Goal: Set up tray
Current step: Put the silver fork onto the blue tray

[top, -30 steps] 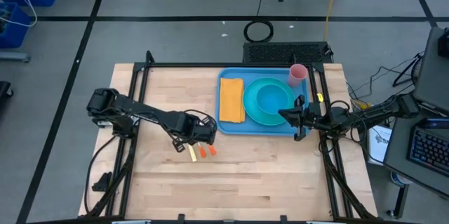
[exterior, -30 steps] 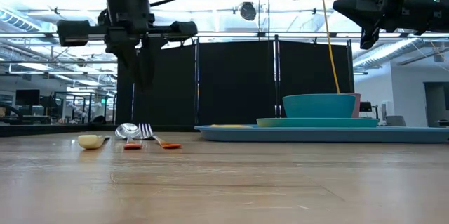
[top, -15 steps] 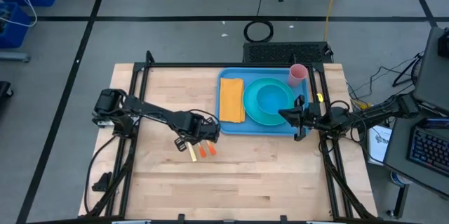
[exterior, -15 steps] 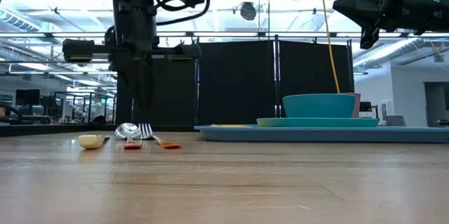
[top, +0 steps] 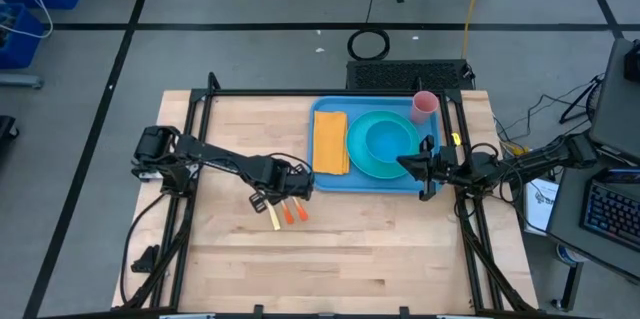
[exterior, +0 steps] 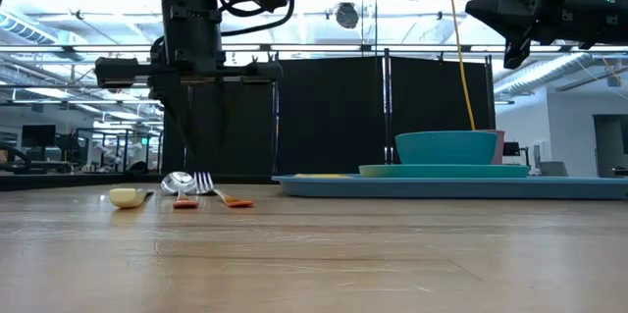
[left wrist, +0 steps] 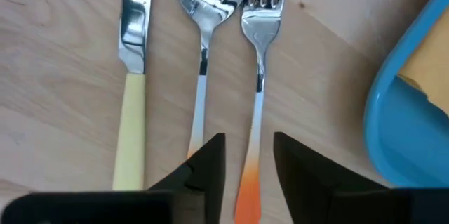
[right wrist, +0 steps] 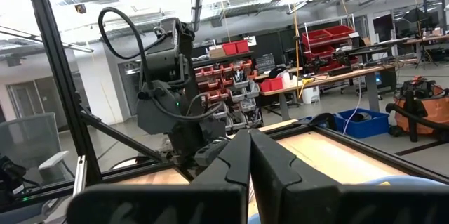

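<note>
Left gripper (left wrist: 249, 155): fingers parted, straddling orange-handled steel fork (left wrist: 257, 62), grasping nothing | Right gripper (top: 404, 162): clenched, empty, above tray's 3 o'clock edge | Large flat blue plastic tray (top: 324, 183): table's 1 o'clock, carrying round turquoise plate (top: 358, 158)

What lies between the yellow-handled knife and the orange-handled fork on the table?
In the left wrist view, a spoon lies between the knife and the fork, parallel to both; the left pincer straddles the fork's orange handle.
</note>
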Controlling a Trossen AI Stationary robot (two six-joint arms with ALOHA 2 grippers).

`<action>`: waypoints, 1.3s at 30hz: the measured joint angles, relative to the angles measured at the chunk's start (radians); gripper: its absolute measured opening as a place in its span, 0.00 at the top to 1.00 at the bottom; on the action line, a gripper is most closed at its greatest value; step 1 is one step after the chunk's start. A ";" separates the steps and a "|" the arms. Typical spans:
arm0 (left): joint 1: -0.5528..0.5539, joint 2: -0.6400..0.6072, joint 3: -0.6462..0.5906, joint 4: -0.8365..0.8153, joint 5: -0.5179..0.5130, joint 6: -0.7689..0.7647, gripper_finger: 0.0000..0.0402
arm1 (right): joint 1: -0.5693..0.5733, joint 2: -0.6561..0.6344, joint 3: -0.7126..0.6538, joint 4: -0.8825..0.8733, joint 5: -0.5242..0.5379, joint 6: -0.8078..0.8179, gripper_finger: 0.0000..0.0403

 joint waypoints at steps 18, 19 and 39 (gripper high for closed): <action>0.035 0.089 0.000 0.064 0.029 0.031 0.69 | 0.000 0.002 0.000 -0.001 0.000 0.000 1.00; 0.036 0.094 0.000 0.072 0.029 0.032 0.69 | 0.000 0.002 0.000 0.000 0.000 0.000 1.00; 0.052 0.137 0.000 0.101 0.036 0.046 0.69 | 0.000 0.003 0.000 0.000 0.000 0.000 1.00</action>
